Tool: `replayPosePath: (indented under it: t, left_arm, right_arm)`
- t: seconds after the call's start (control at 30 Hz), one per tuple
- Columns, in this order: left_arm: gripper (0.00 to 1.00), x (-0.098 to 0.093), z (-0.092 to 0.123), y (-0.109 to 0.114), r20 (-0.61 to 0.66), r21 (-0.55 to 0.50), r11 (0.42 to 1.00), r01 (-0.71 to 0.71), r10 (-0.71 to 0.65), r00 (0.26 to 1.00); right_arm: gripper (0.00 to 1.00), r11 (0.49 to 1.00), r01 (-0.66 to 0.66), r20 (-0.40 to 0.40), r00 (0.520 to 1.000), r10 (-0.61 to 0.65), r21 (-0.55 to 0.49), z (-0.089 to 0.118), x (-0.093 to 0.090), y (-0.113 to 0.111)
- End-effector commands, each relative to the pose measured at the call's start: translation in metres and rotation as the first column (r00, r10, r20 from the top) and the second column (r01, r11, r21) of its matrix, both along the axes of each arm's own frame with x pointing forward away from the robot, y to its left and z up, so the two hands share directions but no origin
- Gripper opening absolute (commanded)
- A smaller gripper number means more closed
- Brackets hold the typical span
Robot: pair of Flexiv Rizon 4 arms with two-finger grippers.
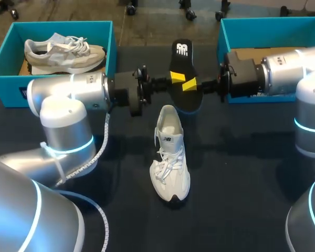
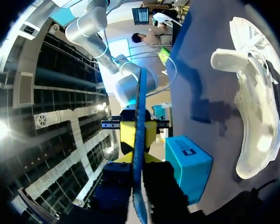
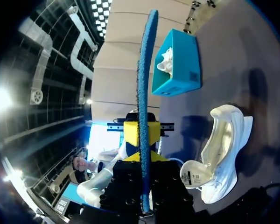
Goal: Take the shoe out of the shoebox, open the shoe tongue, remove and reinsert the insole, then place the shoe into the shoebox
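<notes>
1. The insole (image 1: 182, 63) is in the upper middle of the frame, held flat above the table (image 1: 241, 173). It is black on top with white print at its far end, and both wrist views show its edge as blue.
2. Your left jaws, coming in from the left, are clamped on its near half. Your right jaws are clamped on the same stretch from the right.
3. The shoe (image 1: 170, 157) stands on its sole at frame centre, just below the insole. It is white and laced, its mouth gapes wide, and its toe points toward the lower edge.
4. The left box (image 1: 58, 23), upper left, holds a grey-and-beige sneaker (image 1: 63, 52). The right box (image 1: 268, 20), upper right, sits partly behind your right arm (image 1: 283, 73).
</notes>
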State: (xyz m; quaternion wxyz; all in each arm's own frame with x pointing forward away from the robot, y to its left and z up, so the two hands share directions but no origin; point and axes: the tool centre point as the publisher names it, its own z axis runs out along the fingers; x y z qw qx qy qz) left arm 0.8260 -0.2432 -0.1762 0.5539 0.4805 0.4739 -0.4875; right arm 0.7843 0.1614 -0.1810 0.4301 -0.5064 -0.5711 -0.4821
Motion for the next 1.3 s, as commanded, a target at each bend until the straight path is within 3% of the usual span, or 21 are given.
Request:
replayPosePath:
  t: [0.03,0.43,0.8,0.97,1.3]
  left_arm:
    - [1.00,-0.004,0.003,0.005,-0.019,0.017,1.000,0.011,-0.010,1.000]
    - [1.00,0.001,0.012,0.041,-0.149,0.081,0.997,-0.013,0.025,0.988]
    - [1.00,-0.001,0.011,0.072,-0.388,0.194,0.981,0.002,0.075,0.919]
    - [1.00,0.002,0.002,0.083,-0.511,0.249,0.968,-0.016,0.146,0.847]
    - [1.00,0.005,-0.031,0.101,-0.721,0.374,0.928,-0.012,0.298,0.626]
  right_arm:
    - [0.00,1.000,0.015,0.025,1.000,-0.016,0.004,-0.001,-0.001,0.002]
    - [0.00,0.997,0.076,0.118,0.990,-0.073,-0.021,-0.004,0.005,-0.002]
    - [0.00,0.993,0.119,0.328,0.938,-0.109,-0.009,-0.002,0.017,0.000]
    - [0.00,0.994,0.109,0.448,0.890,-0.087,-0.022,0.003,0.019,0.002]
    - [0.00,0.998,0.065,0.656,0.752,-0.067,0.027,0.012,0.017,0.009]
